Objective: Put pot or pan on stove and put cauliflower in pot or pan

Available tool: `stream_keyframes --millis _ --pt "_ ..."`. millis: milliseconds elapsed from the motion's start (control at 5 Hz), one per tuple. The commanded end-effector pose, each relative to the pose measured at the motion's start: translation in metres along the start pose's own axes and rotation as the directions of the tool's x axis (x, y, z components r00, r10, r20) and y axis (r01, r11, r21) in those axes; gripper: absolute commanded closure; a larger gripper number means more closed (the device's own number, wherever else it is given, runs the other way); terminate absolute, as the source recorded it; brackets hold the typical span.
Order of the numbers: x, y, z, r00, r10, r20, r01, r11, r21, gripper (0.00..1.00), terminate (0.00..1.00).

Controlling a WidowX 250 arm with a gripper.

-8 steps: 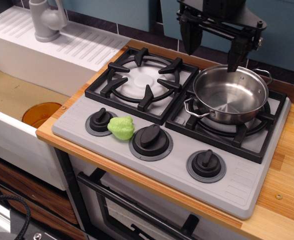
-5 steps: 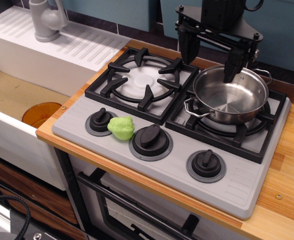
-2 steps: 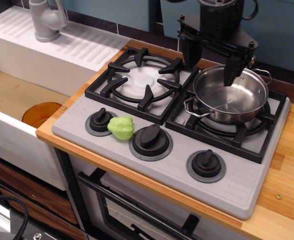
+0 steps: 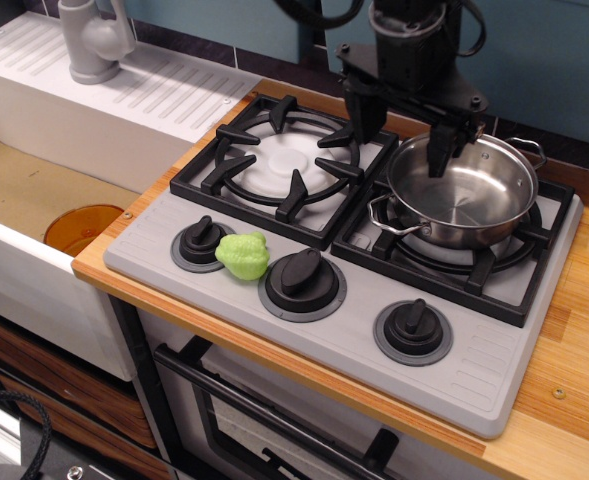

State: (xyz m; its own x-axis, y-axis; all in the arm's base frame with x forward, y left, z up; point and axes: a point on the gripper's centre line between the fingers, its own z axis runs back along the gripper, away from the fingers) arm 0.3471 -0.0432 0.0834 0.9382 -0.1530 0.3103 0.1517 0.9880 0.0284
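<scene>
pot (image 4: 463, 192) sitting on the right burner of the stove (image 4: 494, 370), empty inside. cauliflower (image 4: 242, 256) lying on the grey front panel, between the left knob (image 4: 201, 241) and middle knob (image 4: 301, 273), touching or just beside both. gripper (image 4: 402, 124) hanging over the pot's left rim, fingers spread wide, holding nothing. faucet (image 4: 92, 38) at back left by the sink (image 4: 34, 190).
</scene>
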Motion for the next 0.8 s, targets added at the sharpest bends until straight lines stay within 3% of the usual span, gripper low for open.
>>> stream_keyframes --millis 0,600 --pt "0.004 -0.002 -0.007 0.996 0.004 0.088 -0.003 1.0 -0.007 0.0 0.0" --pt "0.001 -0.011 -0.026 0.992 0.014 0.123 -0.011 1.0 -0.029 0.0 0.0"
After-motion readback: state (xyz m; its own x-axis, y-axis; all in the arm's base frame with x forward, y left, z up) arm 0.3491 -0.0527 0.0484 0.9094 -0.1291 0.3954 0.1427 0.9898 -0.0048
